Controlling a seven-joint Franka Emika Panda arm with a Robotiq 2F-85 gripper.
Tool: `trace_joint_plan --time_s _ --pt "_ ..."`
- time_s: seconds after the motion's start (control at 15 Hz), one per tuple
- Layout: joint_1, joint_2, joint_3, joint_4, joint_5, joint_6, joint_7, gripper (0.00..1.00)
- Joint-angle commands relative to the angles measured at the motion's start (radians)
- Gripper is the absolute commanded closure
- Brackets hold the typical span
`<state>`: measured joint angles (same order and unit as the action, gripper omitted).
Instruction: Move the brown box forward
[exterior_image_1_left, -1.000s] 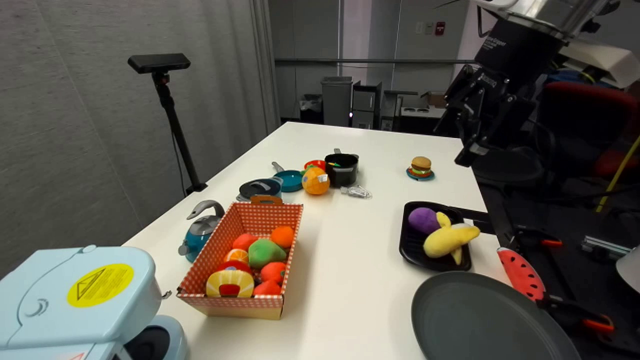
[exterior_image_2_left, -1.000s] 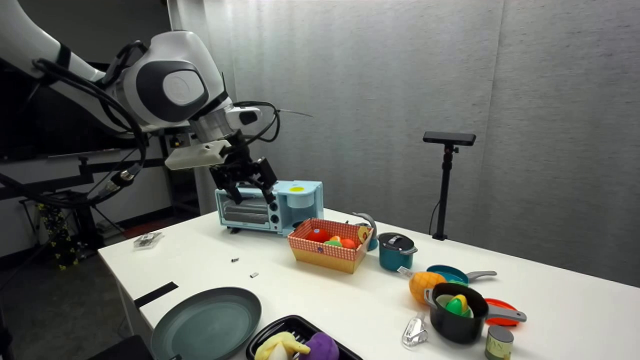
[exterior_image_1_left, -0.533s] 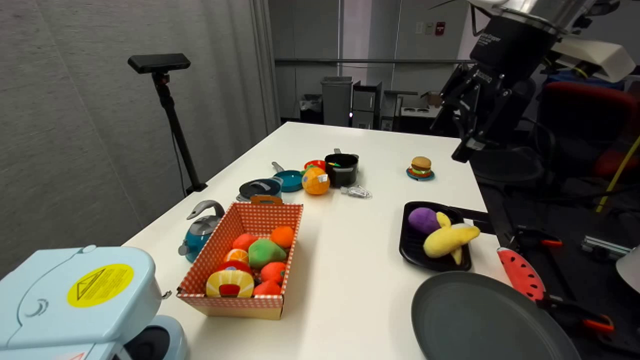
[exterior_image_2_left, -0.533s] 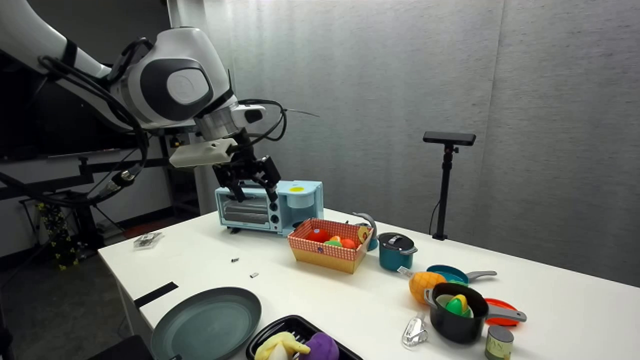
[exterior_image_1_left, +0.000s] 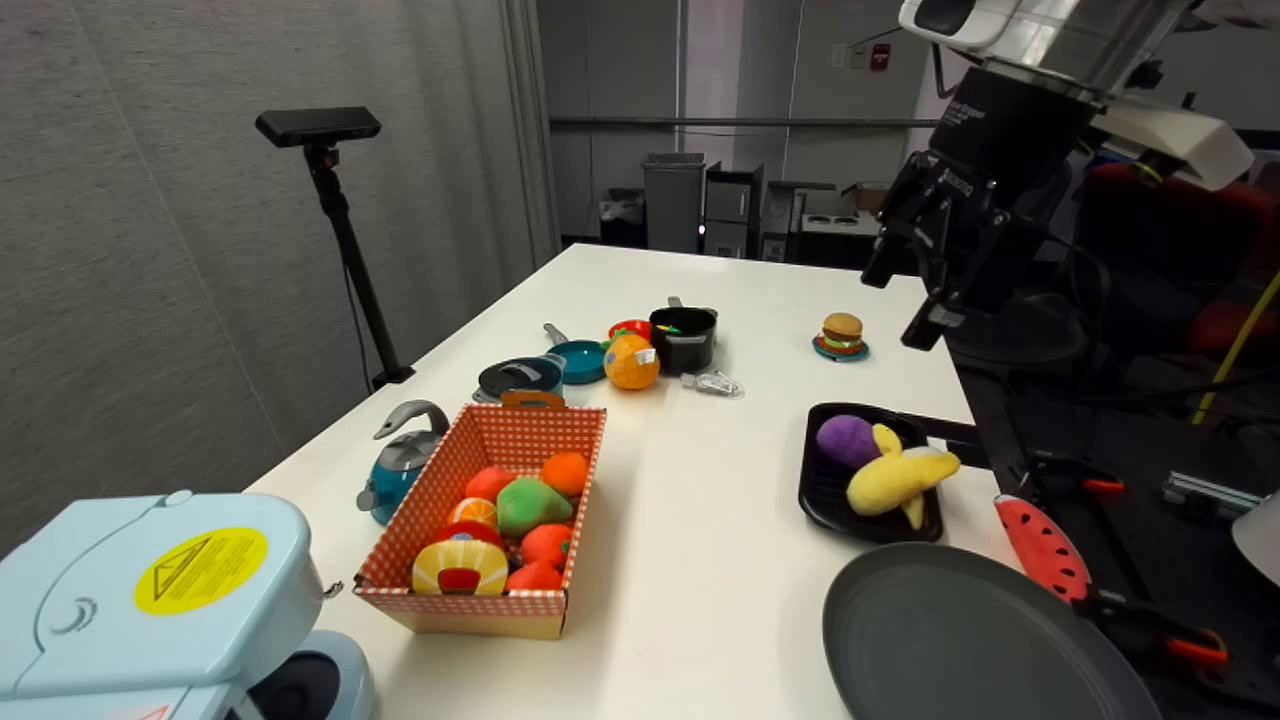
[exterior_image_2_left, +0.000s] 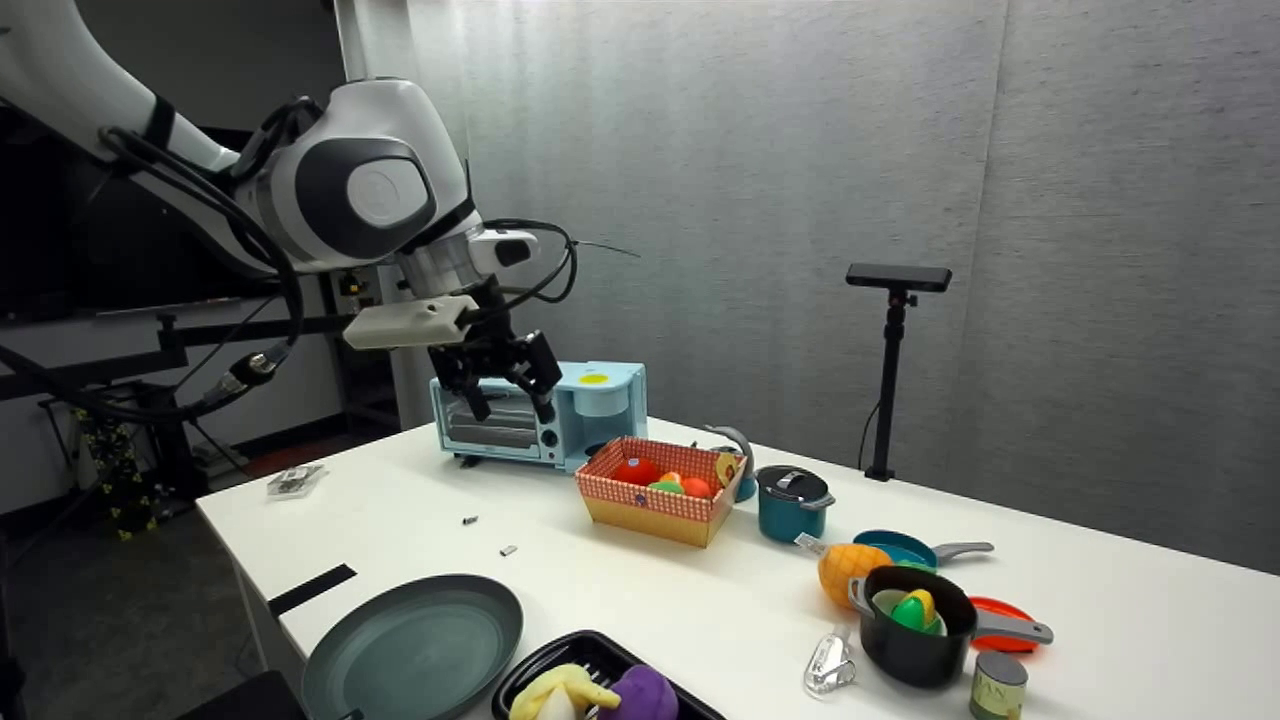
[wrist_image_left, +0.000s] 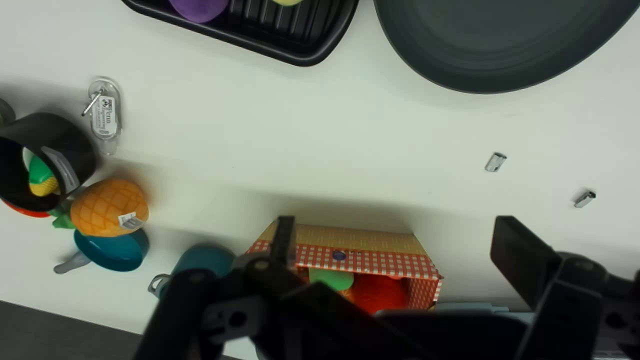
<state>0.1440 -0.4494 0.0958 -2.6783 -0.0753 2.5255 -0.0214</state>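
In an exterior view: one brown box (exterior_image_1_left: 485, 618), on the counter (exterior_image_1_left: 690, 560), just beside one teal kettle (exterior_image_1_left: 395, 478); one black tray (exterior_image_1_left: 828, 502); one grey plate (exterior_image_1_left: 965, 640); one tool (exterior_image_1_left: 900, 305), jaws wide apart, raised well apart from the box. In an exterior view: one black saucepan (exterior_image_2_left: 912, 645), one lidded teal pot (exterior_image_2_left: 790, 517). In the wrist view: two metal pieces (wrist_image_left: 495, 162).

In an exterior view, the camera looked lengthwise down the white table (exterior_image_1_left: 690, 560) from above, the pale-blue appliance (exterior_image_1_left: 170, 630) close at lower left. In an exterior view, it faced the grey curtain (exterior_image_2_left: 750, 200) across the table, black tray (exterior_image_2_left: 600, 652) near. Wrist view looked steeply down past the gripper (wrist_image_left: 395, 245). All three shared the black tray, dark plate (exterior_image_2_left: 412, 640) and brown box (exterior_image_2_left: 650, 516).
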Motion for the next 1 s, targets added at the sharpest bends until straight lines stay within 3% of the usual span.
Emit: trace_joint_plan --time_s 0.0,0.53,0.93 --pt "-0.009 0.098 0.003 0.051 0.026 0.004 0.014 0.0" --pt "-0.087 0.388 0.022 0.23 -0.113 0.186 0.126 0.0" --pt "-0.079 0.59 -0.031 0.424 -0.296 0.192 0.275 0.0"
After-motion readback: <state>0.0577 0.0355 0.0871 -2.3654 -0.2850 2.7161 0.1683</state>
